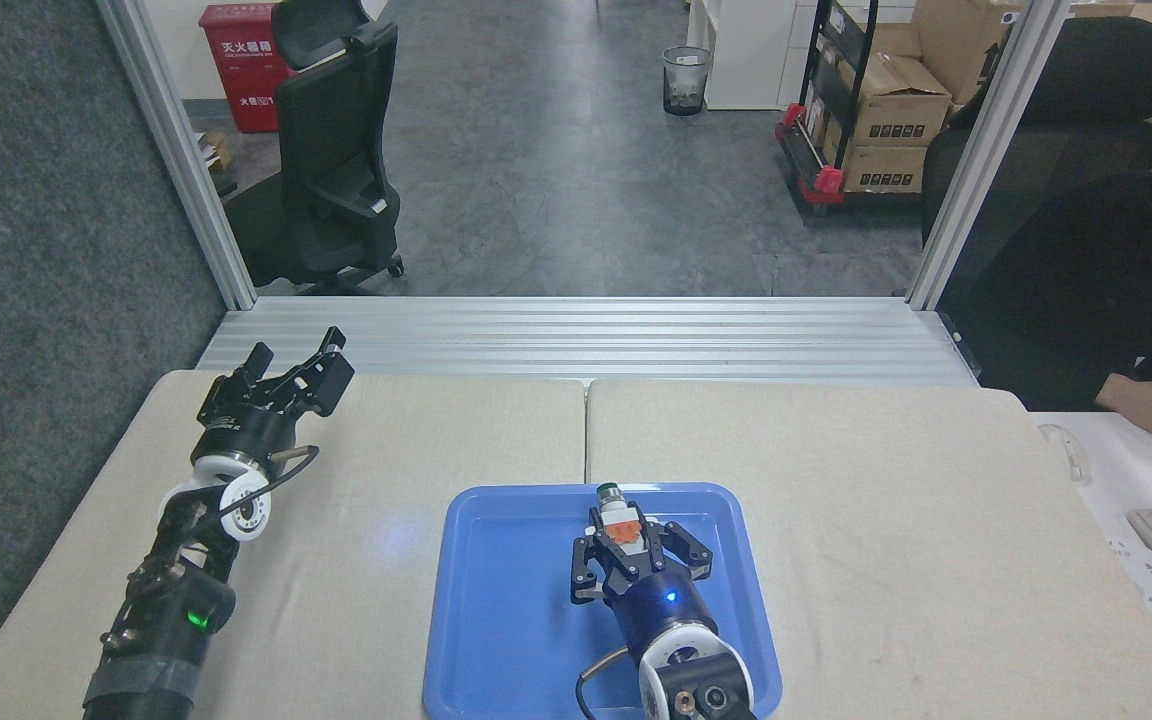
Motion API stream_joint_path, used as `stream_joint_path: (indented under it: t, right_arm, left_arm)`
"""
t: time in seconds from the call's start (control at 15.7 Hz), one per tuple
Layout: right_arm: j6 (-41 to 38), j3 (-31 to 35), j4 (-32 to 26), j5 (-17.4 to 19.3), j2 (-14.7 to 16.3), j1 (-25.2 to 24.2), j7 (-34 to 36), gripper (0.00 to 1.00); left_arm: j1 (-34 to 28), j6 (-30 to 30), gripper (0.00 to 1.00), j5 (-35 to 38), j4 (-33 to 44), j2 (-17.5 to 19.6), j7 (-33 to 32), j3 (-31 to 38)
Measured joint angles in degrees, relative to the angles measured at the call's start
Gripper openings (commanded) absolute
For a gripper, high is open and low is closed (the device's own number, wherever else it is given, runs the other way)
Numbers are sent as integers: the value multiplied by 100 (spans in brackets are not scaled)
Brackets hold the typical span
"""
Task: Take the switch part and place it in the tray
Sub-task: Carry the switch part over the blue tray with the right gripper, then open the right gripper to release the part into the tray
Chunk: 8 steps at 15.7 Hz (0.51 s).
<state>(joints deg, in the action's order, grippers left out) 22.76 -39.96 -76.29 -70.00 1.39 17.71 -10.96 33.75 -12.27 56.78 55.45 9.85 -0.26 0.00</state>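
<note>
The wide beige padded surface (836,480) carries a large shallow glossy blue plastic tray (496,620) with rounded corners at its near middle. Over the tray's far half hangs the black right tool (624,548), its fingers closed on the small white plastic switch part (616,517) with an orange insert and a silver-and-green round cap pointing away. The black left tool (298,372) rests near the surface's far left corner, fingers parted and empty.
</note>
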Motion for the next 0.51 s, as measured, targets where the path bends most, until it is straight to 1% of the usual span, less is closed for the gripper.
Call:
stream_joint_path:
  t: [0.45,0.51]
  right_arm:
    - [185,-175,317,-80,-156,-25,0,0]
    - [250,-194,359,-88,-168,-37,0,6]
  left_arm:
    - [0,0,100,0,1,-1,0,0]
    - [0,0,100,0,1,-1,0,0]
